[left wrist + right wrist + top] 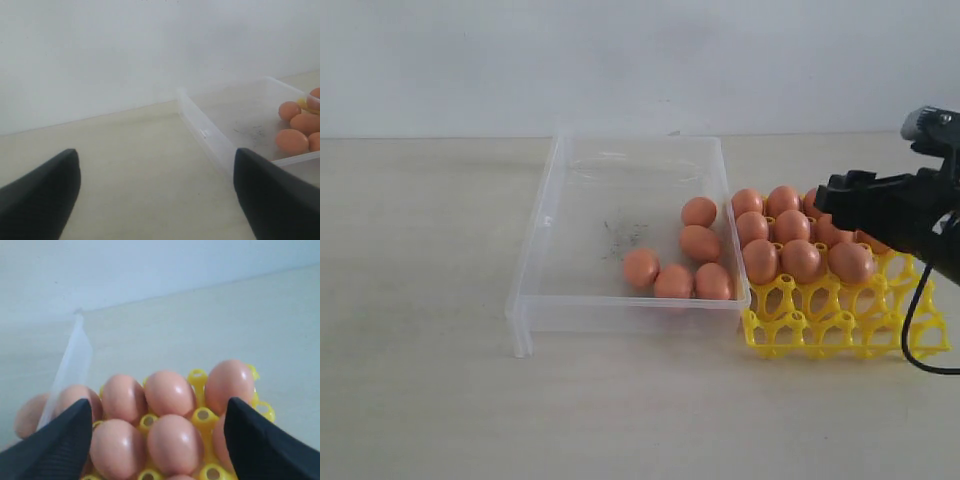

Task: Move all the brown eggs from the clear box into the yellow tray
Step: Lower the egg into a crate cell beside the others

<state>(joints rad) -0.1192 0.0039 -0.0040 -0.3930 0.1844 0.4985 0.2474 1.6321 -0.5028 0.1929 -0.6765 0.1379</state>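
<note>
Brown eggs, five of them, lay in the clear box beside our right gripper, which hung spread and empty over the yellow tray, so we judged it should straddle one egg squarely.

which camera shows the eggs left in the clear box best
The exterior view: all five brown eggs in the clear box show whole, clustered toward the yellow tray. The left wrist view catches about four, some cropped at the edge. The right wrist view shows mainly eggs in the tray; one blurs behind the box wall.
</note>
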